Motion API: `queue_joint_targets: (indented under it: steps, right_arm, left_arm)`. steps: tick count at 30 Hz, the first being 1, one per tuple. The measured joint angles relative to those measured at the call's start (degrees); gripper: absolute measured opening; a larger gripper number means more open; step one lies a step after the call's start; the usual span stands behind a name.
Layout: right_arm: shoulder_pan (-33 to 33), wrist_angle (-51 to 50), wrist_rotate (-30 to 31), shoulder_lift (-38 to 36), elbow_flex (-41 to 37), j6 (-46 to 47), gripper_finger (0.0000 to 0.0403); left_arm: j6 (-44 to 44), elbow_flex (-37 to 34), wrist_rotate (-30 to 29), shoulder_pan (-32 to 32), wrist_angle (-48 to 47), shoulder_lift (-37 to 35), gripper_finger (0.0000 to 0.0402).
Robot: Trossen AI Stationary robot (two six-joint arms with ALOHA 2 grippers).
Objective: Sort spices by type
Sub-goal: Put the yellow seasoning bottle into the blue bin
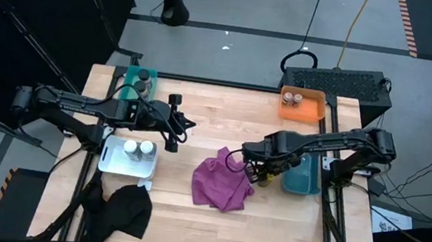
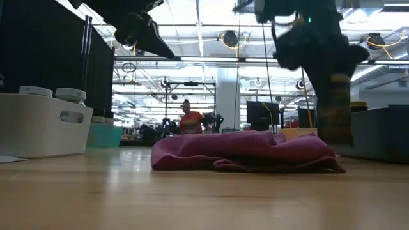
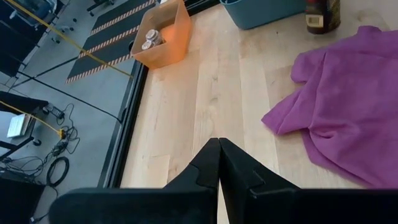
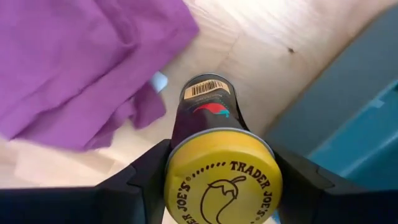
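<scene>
Now the right end effector (image 4: 221, 180) clamps a yellow-lidded spice jar (image 4: 217, 155) at the magenta cloth's (image 1: 223, 185) 3 o'clock edge; the left end effector (image 3: 219, 163), pinched empty, hovers at the cloth's 10 o'clock.

jar (image 4: 214, 155) base hidden | green tray (image 1: 130, 85) jars perhaps two, tiny

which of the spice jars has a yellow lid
The jar clamped in the right gripper, beside the magenta cloth. The jars in the orange tray and white tray show pale lids.
</scene>
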Motion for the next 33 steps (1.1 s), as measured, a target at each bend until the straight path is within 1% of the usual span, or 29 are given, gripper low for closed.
queue_joint_targets:
  steps: [3,8,11,16,20,24,29,33]
  right_arm:
    - [0.0,-3.82,0.21,-0.97,3.78,-1.75,0.0204]
    - [0.0,-16.36,0.37,-2.36,11.88,-4.3,0.0203]
    - [0.0,-22.68,0.84,-3.95,14.66,-4.36,0.0203]
    - [0.05,-22.8,1.15,-9.46,14.64,-2.58,0.0203]
    - [0.55,-22.64,5.08,-13.28,14.55,0.62,0.0203]
    - [0.52,-22.58,6.12,-16.65,11.71,2.13,0.0203]
    - [0.5,-22.75,4.57,-21.04,3.49,2.89,0.0203]
    - [0.3,-22.64,4.58,-23.75,-2.64,3.83,0.0203]
  left_arm:
    - [0.02,0.0,-0.02,-0.02,0.02,0.0,0.0011]
    - [0.07,0.0,-0.02,0.0,0.08,0.0,0.0011]
    - [0.06,0.0,0.07,0.0,0.14,0.0,0.0011]
    - [0.04,0.0,0.28,-0.4,0.1,0.0,0.0011]
    - [0.02,0.0,0.51,-0.82,0.13,0.0,0.0011]
    - [-1.1,0.0,0.65,-0.83,0.46,0.0,0.0011]
    - [-2.22,0.0,0.64,-0.83,0.5,0.0,0.0011]
    - [-2.82,0.0,0.64,-0.83,0.5,0.0,0.0011]
